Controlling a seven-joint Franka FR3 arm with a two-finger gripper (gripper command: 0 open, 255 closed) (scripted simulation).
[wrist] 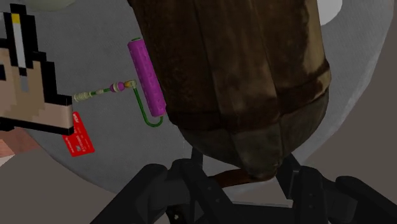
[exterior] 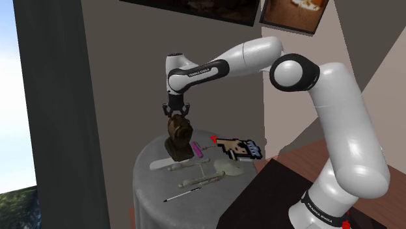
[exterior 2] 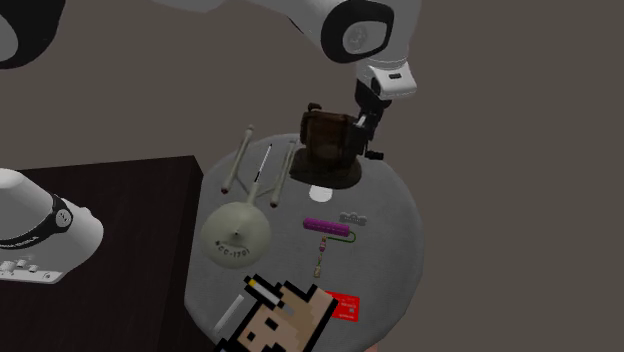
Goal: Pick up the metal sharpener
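Observation:
The sharpener (exterior: 180, 135) is a brown, barrel-shaped block with a worn look, standing at the far side of the round grey table (exterior: 148, 203). My gripper (exterior: 177, 112) comes down on it from above. In the wrist view the sharpener (wrist: 242, 83) looms large, and my gripper (wrist: 245, 175) has its two black fingers (wrist: 186, 186) pressed on either side of the narrow end. The second exterior view has the sharpener (exterior 2: 328, 140) over a dark oval patch, with my gripper (exterior 2: 366, 128) at its right side. I cannot tell whether it is off the table.
A magenta paint roller (exterior 2: 330, 226), a red card (exterior 2: 342, 304) and a blocky pixel figure (exterior 2: 280, 320) lie close by. There is also a grey starship model (exterior 2: 238, 235), a thin pen (exterior: 182, 194) and a small grey piece (exterior 2: 352, 216). The dark stand (exterior 2: 100, 200) adjoins the table (exterior 2: 395, 250).

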